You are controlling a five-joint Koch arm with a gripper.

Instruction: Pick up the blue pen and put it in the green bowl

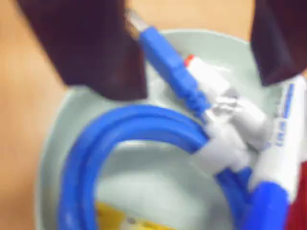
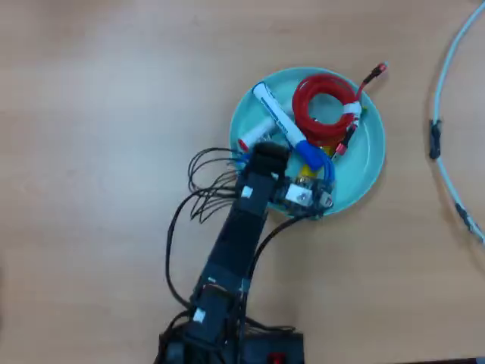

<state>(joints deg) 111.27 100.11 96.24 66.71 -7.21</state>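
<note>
Gripper (image 1: 196,62): jaws spread, gripping nothing, hovering above the bowl | blue pen (image 2: 280,123) already lies inside the green bowl (image 2: 371,163), left of the red cable coil (image 2: 326,106) | you only need to withdraw.

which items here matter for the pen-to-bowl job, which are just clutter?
Job:
- blue pen, already lying in the bowl
- green bowl
- tool, above the bowl, jaws apart

Clutter:
- coiled blue cable in the bowl
- coiled red cable in the bowl
- red-ended white marker in the bowl
- pale cable on the table at overhead right
</note>
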